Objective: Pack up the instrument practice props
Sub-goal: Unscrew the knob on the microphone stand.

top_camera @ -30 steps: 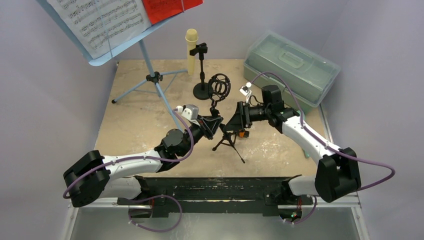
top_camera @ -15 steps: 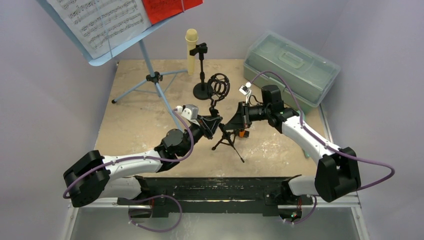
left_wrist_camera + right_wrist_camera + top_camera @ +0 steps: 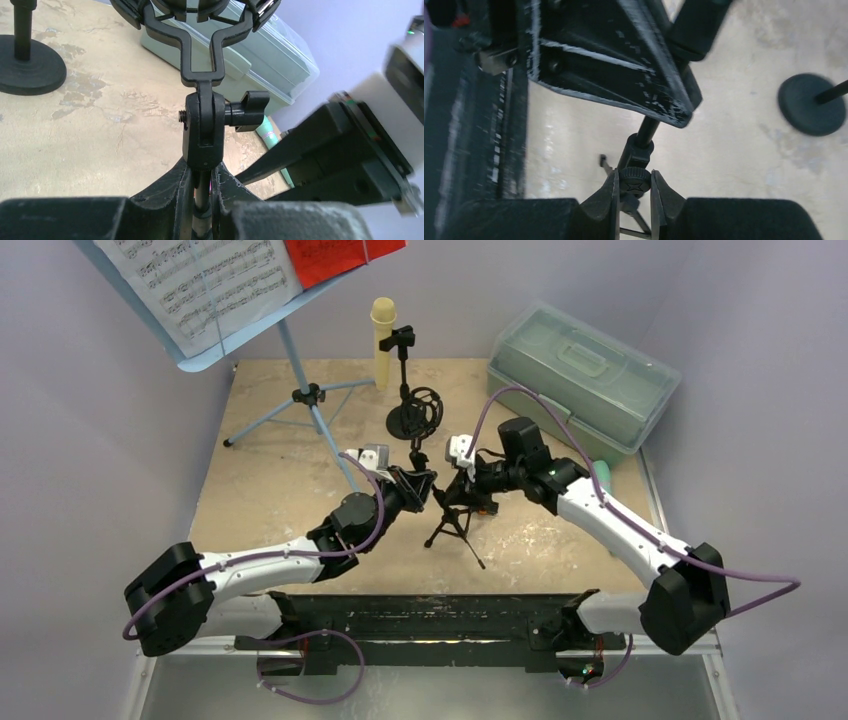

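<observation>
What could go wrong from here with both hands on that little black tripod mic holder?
1. The left hand clamps the thin pole of the small black tripod microphone holder while the right hand clamps its knurled collar just below; opposing pulls could bend it.
2. Its ring cradle appears close to the black round-base stand in front of the cream toy microphone; a swing might topple that.

White links, black joint housings on left arm (image 3: 260,568) and right arm (image 3: 610,525); purple cables (image 3: 512,389) looped outside; black left end effector (image 3: 422,483), edges seemingly scuffed.
</observation>
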Controlling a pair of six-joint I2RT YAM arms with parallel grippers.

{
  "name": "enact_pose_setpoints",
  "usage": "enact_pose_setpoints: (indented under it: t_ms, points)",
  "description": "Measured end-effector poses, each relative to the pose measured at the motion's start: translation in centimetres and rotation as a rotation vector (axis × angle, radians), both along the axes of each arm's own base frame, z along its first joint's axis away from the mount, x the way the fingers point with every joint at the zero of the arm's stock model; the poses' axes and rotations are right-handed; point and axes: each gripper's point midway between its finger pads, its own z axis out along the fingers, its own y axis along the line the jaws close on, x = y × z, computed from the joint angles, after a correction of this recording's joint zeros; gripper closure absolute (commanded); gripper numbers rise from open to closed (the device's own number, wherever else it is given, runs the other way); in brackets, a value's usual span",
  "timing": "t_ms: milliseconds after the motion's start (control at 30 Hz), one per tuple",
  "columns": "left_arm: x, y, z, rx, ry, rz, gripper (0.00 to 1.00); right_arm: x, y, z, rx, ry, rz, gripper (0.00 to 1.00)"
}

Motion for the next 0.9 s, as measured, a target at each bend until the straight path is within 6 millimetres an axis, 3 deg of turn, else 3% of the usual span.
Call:
enact_pose_setpoints:
  t_ms: [200,233,333,467,700,800,900]
  points:
    - [0.3,0.2,-0.1,-0.008,0.023,0.019,1.00,0.4,0.0,0.1,-0.099,-0.250,0.079,0.97]
    - [0.3,0.1,-0.1,-0.009,0.024,0.018,1.00,0.4,0.0,0.1,-0.105,-0.263,0.087,0.87]
    - [0.3,-0.1,-0.2,-0.006,0.021,0.009,1.00,0.3,-0.1,0.1,-0.115,-0.268,0.098,0.41]
    - [0.0,-0.6,0.0,-0.009,0.010,-0.021,1.00,0.5,-0.9,0.1,-0.134,-0.184,0.060,0.18]
    - [-0.3,-1.1,0.6,-0.003,-0.027,-0.055,1.00,0.8,-4.1,1.8,0.001,0.025,-0.014,0.04]
    - [-0.5,-1.4,0.9,0.003,-0.049,-0.076,1.00,-0.8,-3.8,2.1,0.062,0.080,0.019,0.03]
    - [-0.6,-1.8,0.8,-0.001,-0.061,-0.099,1.00,-2.7,-3.3,1.1,0.109,0.147,0.065,0.03]
